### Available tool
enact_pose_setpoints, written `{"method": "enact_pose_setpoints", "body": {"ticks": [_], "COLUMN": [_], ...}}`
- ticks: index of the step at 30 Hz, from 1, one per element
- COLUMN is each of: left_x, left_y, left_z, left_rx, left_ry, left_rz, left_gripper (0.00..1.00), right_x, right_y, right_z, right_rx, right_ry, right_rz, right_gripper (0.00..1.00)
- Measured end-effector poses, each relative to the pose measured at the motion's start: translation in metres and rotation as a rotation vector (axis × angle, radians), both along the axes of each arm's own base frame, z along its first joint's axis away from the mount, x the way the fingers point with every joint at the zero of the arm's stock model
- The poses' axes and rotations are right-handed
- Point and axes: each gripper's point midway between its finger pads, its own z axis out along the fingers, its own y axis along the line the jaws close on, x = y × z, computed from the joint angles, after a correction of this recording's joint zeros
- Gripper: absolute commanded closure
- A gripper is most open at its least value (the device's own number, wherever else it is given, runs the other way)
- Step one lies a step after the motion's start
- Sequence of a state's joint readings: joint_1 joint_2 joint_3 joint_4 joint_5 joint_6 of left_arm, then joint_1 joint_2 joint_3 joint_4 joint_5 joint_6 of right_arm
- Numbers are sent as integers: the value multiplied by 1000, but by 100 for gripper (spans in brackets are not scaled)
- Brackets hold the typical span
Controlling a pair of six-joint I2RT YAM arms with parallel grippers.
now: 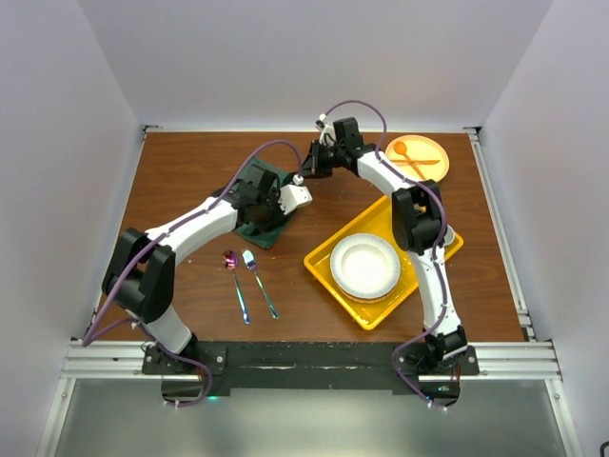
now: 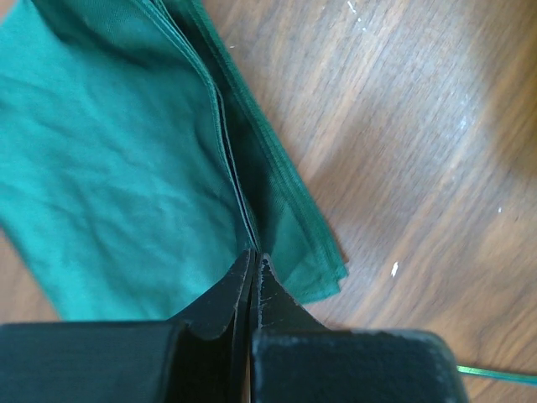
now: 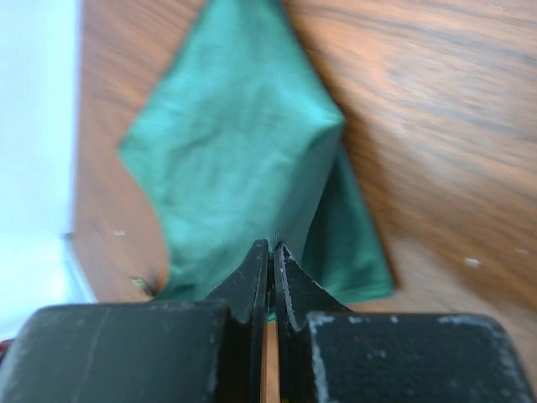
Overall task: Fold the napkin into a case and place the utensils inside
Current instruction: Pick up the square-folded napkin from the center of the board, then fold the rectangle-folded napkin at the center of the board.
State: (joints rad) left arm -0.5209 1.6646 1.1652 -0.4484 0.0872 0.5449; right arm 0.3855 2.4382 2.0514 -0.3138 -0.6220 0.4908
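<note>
The dark green napkin (image 1: 259,177) lies folded on the wooden table, left of centre, partly under my left arm. My left gripper (image 1: 278,208) is shut on a folded edge of the napkin (image 2: 126,168), the jaws (image 2: 254,256) pinching the layers near its corner. Over the cloth's far right side, my right gripper (image 1: 306,169) is also shut, and the jaws (image 3: 271,245) nip a raised fold of the napkin (image 3: 235,151). The utensils lie side by side nearer the table's front: an iridescent spoon (image 1: 235,281) and fork (image 1: 260,284), untouched.
A yellow tray (image 1: 324,259) holding a white plate (image 1: 364,265) sits right of centre under my right arm. An orange plate (image 1: 430,171) with an orange spoon and fork is at the back right. White walls enclose the table on three sides.
</note>
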Motion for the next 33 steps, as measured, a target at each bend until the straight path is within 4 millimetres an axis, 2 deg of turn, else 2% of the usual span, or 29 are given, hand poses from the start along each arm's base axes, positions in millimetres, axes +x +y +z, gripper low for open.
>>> {"method": "enact_pose_setpoints", "body": {"ticks": [4, 6, 10, 15, 19, 23, 24, 25, 26, 29, 31, 33], "left_x": [-1, -3, -4, -8, -14, -20, -20, -20, -20, -18, -11, 8], "left_y": [9, 12, 14, 15, 15, 14, 13, 12, 11, 12, 19, 29], "left_z": [21, 30, 39, 18, -13, -34, -37, -38, -39, -39, -36, -27], "left_rx": [21, 27, 32, 47, 52, 39, 32, 26, 17, -31, -71, -120], "left_ry": [-48, -69, -93, -45, 30, 74, 78, 81, 83, 114, 138, 147], "left_rz": [-26, -40, -60, -57, -32, -6, 2, 8, 14, 51, 98, 161], "left_gripper": [100, 100, 100, 100, 100, 100, 100, 100, 100, 100, 100, 100], "right_x": [-2, -6, -15, -21, -18, -17, -17, -17, -18, -16, -15, -13], "right_y": [10, 11, 7, -4, -12, -16, -16, -16, -16, -17, -17, -18], "right_z": [21, 25, 13, -10, -17, -20, -21, -21, -22, -22, -22, -21], "right_rx": [89, 110, 93, 11, -47, -83, -87, -89, -91, -94, -92, -85], "right_ry": [7, 17, 43, 65, 39, 31, 29, 27, 27, 24, 26, 21], "right_rz": [1, 4, 7, -3, -13, -10, -8, -5, -4, -1, -4, -7], "right_gripper": [100, 100, 100, 100, 100, 100, 97, 90, 66, 36, 28, 22]}}
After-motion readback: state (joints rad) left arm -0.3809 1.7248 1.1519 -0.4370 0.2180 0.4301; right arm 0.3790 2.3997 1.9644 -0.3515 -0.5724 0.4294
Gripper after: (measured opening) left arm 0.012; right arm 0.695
